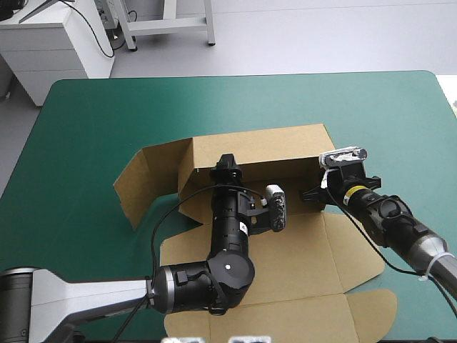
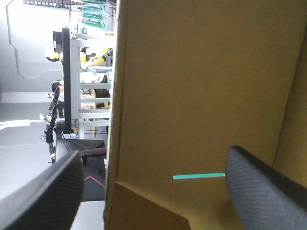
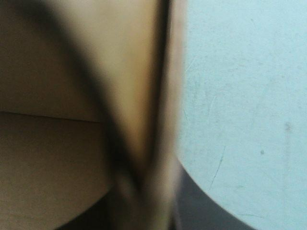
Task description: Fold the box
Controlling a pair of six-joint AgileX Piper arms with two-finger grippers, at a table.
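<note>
The brown box (image 1: 257, 151) lies in the middle of the table with its long back wall raised and a side flap (image 1: 146, 182) angled up at its left; the rest of the sheet (image 1: 307, 250) lies flat toward the front. My left gripper (image 1: 227, 166) is at the top of the back wall's left part. In the left wrist view it (image 2: 153, 153) is open, the wall's edge (image 2: 192, 86) standing between its fingers (image 2: 53, 191). My right gripper (image 1: 312, 193) is at the wall's right end. Up close it (image 3: 153, 191) is shut on the box board (image 3: 72, 158).
The teal-green cover (image 1: 107, 121) is bare around the box, and it also shows beside the board in the right wrist view (image 3: 240, 96). A rounded tab (image 1: 375, 307) of the sheet reaches toward the table's front right edge.
</note>
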